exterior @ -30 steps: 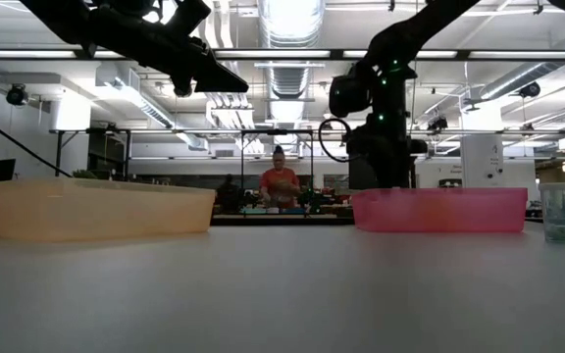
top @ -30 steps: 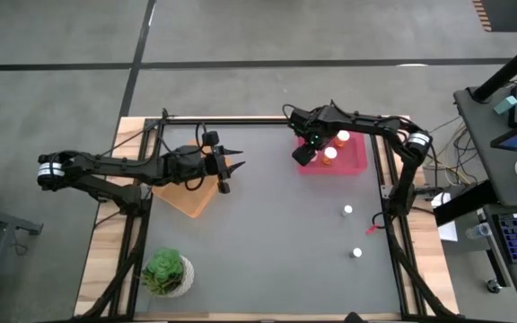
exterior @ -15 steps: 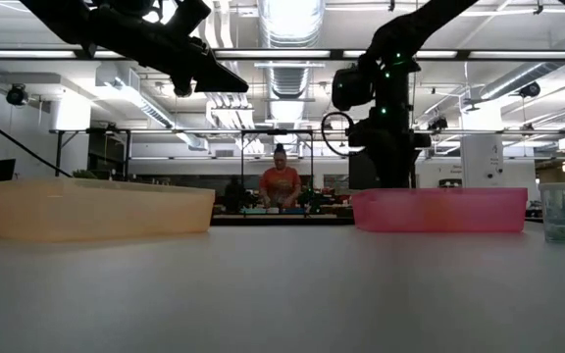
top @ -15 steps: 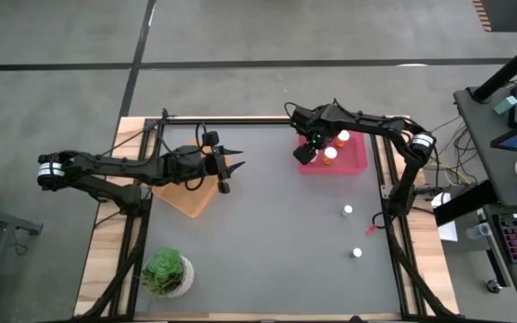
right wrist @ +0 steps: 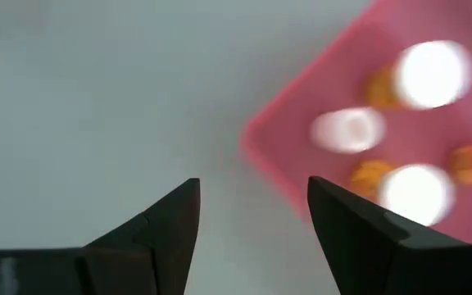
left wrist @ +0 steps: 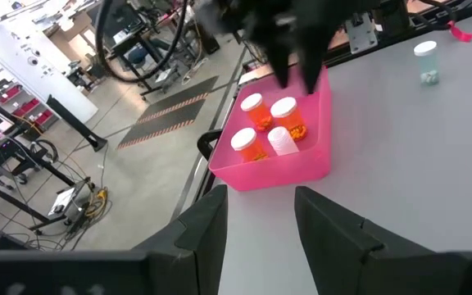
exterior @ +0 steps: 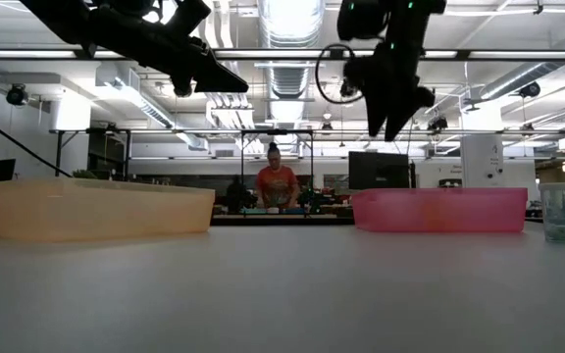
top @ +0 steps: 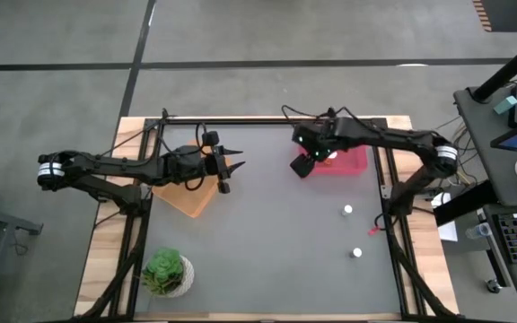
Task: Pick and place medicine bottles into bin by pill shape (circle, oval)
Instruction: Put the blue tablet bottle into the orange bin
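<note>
Medicine bottles sit in two places. Four of them (left wrist: 270, 131) stand bunched inside the pink bin (top: 348, 164), upper right of centre in the high view: three orange-bodied with white caps and one all white, as the left wrist view shows. Two more stand on the bare grey table (top: 267, 233) toward the right edge of the high view, one bottle (top: 348, 210) below the pink bin and another bottle (top: 356, 253) lower still, well apart from the bin. In the low view a clear-looking bottle (exterior: 556, 214) stands just right of the pink bin.

The right gripper (top: 305, 166) hangs above the table at the pink bin's left edge, raised high in the low view, near the top of the frame. Its fingers (right wrist: 151, 233) are spread with nothing between them; the right wrist view looks down past them at the bin corner and the bottles in it.

The left gripper (top: 230, 167) hovers left of centre, beside the orange bin (top: 187, 196), pointing right toward the pink bin. Its fingers (left wrist: 206, 232) are parted and hold nothing.

A potted plant (top: 166, 272) stands at the table's lower left. In the low view a person (exterior: 277, 183) shows far off in the room behind
</note>
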Controlling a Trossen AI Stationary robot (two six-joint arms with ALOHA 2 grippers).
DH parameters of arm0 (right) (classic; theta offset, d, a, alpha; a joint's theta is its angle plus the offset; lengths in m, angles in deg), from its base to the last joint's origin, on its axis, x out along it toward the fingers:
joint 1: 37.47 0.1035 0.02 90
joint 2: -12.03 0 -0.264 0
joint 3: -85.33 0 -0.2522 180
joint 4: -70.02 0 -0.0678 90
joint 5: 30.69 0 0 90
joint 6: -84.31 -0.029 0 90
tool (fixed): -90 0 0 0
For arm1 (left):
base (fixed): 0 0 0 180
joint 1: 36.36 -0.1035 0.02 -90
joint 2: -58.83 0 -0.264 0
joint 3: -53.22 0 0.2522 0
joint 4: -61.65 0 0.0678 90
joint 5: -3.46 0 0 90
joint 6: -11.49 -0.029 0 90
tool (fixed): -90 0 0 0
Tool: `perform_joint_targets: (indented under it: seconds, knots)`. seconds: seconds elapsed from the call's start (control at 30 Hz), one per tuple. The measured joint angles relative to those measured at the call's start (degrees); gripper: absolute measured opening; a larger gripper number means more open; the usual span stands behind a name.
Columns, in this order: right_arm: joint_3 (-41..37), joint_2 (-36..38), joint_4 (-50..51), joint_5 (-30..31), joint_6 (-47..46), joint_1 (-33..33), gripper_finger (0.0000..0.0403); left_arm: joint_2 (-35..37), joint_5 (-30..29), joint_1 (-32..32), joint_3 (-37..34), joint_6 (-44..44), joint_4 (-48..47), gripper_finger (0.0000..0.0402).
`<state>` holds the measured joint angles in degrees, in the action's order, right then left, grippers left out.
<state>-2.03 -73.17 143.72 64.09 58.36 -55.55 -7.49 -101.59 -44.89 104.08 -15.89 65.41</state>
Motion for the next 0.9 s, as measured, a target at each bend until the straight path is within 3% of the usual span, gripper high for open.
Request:
perform_joint_targets:
  seconds: [0.23, 0.47, 0.9]
  knots:
    - [-0.3, 2.5, 0.6, -6.4, -8.4, 9.6, 0.0219, 0.0, 0.0, 0.0, 0.0, 0.0, 0.0, 0.0128]
    - [-1.7, 1.5, 8.4, -10.0, -17.5, 16.4, 0.0219, 0.0, 0.0, 0.0, 0.0, 0.0, 0.0, 0.0128]
    - [-18.9, 8.3, 13.1, -12.3, -30.0, 20.3, 0.0219, 0.0, 0.0, 0.0, 0.0, 0.1, 0.0, 0.0128]
